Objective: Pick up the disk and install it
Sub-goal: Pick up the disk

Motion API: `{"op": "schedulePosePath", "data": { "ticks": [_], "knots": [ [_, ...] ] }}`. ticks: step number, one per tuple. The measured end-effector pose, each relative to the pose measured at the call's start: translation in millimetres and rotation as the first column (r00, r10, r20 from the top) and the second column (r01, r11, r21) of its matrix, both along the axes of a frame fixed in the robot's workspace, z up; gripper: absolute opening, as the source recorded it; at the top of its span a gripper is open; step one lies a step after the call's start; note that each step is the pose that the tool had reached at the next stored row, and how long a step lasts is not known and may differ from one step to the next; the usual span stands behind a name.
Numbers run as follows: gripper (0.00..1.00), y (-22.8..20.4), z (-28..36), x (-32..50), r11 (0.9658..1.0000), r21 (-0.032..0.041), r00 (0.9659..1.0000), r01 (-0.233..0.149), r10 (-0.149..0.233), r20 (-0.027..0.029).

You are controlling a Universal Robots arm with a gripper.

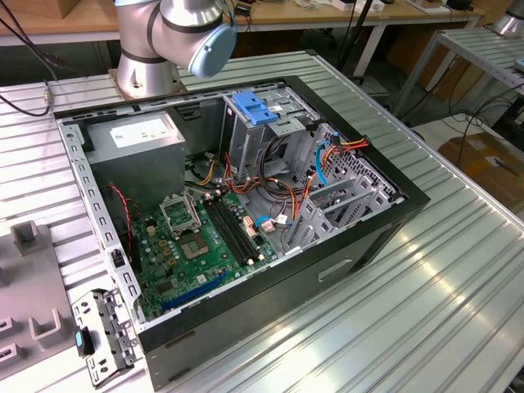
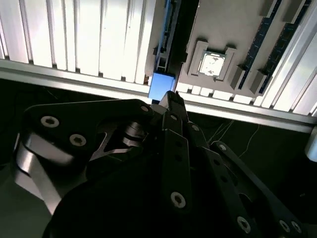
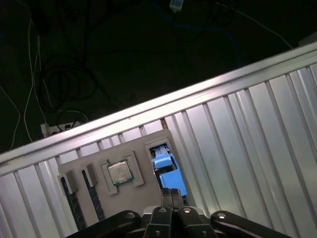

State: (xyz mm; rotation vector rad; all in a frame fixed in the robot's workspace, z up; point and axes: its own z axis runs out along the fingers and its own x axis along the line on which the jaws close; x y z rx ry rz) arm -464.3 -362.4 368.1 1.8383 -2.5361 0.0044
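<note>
In both wrist views I see jaws pressed together, hovering by the disk [image 3: 163, 164] [image 2: 161, 85], which sits in a tray [image 3: 141, 148] slot nxt to a CPU [image 3: 120, 172] on the worktop [image 3: 247, 129].

The ribbed metal surface [image 1: 426, 295] bears an open computer case [image 1: 270, 307] centrally; a grey tray [image 1: 24, 286] and a metal bracket [image 1: 106, 336] lie near one corner.

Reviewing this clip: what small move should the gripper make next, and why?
Probably open the fingers. In the first wrist view the gripper is closed and points at the disk, whose blue carrier stands in a slot of the grey tray beside the CPU. Closed fingers could not straddle it.
</note>
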Motion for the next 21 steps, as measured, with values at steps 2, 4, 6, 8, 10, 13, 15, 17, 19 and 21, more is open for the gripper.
{"op": "schedulePosePath", "data": {
  "ticks": [2, 4, 6, 8, 10, 13, 15, 17, 19, 21],
  "knots": [
    [0.11, 0.0, 0.0, 0.0, 1.0000, 0.0000, 1.0000, -0.009, 0.009, 0.0000],
    [0.11, 0.0, -0.1, 0.0, 1.0000, 0.0000, 1.0000, -0.009, 0.009, 0.0001],
    [0.11, 0.0, -0.1, 0.0, 0.9999, 0.0000, 0.9999, -0.010, 0.010, 0.0001],
    [0.11, 0.0, -0.6, 0.0, 0.9995, 0.0002, 0.9995, -0.033, 0.033, 0.0003],
    [0.11, 0.0, -1.5, 0.0, 0.9975, 0.0007, 0.9975, -0.070, 0.070, 0.0003],
    [0.11, 0.1, -4.3, -0.9, 0.9956, 0.0005, 0.9956, -0.093, 0.093, 0.0013],
    [0.11, 0.1, -6.1, -3.2, 0.9955, 0.0002, 0.9955, -0.094, 0.094, 0.0059],
    [0.24, 0.0, -8.2, -3.8, 0.9955, -0.0003, 0.9954, -0.095, 0.095, 0.0123],
    [0.30, 0.0, -10.4, -3.8, 0.9954, -0.0009, 0.9953, -0.095, 0.095, 0.0150],
    [0.36, 0.0, -10.9, -3.9, 0.9953, -0.0011, 0.9952, -0.097, 0.097, 0.0153]
  ]
}}
